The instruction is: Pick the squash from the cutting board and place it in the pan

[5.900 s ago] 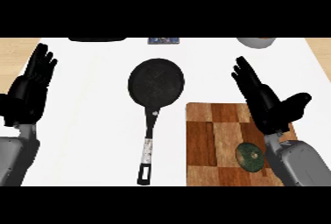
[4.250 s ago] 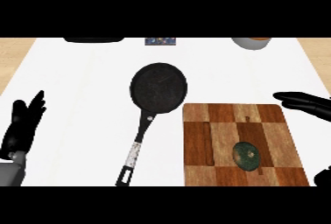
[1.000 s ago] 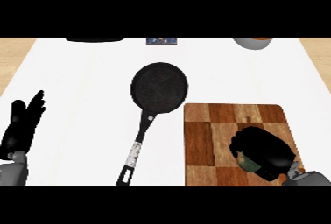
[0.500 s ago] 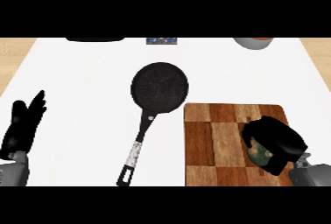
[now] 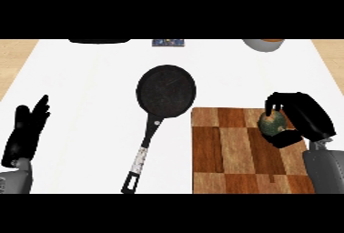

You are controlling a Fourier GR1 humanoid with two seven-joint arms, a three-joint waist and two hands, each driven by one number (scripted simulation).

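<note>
Right hand (image 5: pixel 304 119): I have it grasping the squash (image 5: pixel 271 124) over the board's (image 5: pixel 228 154) right edge.
Left hand (image 5: pixel 25 132): released, resting.
Next: I carry it left into the pan (image 5: pixel 166 91).

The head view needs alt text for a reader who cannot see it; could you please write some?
The right hand curls round the green squash over the wooden cutting board. The black pan lies to their left, with nothing in it, and the open left hand rests at the left edge.
</note>
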